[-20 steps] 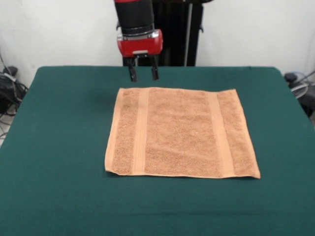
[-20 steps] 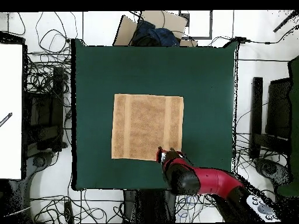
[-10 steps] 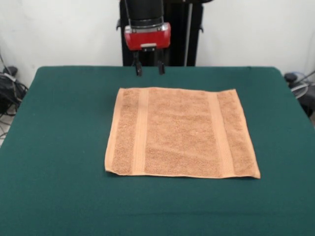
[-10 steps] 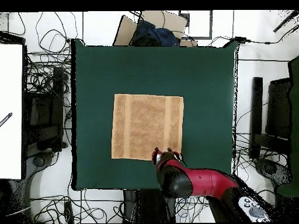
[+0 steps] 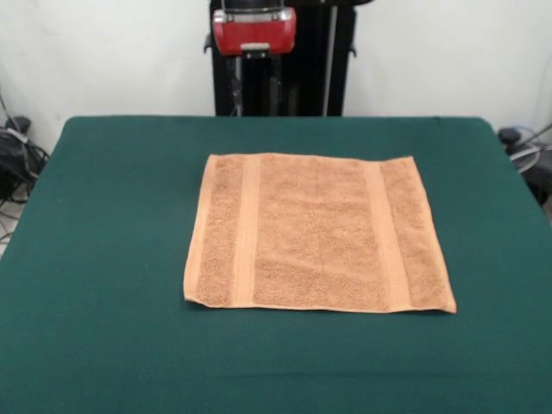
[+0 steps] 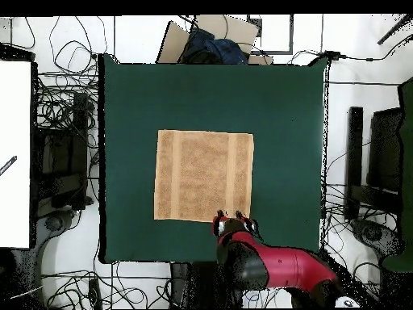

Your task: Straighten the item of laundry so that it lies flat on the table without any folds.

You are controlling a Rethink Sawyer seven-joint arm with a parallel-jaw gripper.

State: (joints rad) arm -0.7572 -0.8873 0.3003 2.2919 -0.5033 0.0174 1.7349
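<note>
Red-and-black gripper (image 5: 254, 86) up high at the table's robot side, fingers apart, holding nothing; tips hard to see vs dark pedestal. Square orange-tan terry towel (image 5: 316, 233) lies flat mid dark green cloth-topped table (image 5: 103, 216), both bands showing. Cables (image 6: 60, 113) litter the floor around.

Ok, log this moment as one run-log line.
square orange-tan terry towel: flat, no folds | dark green cloth-topped table: under towel | pincer: open, empty, raised over towel's edge
</note>
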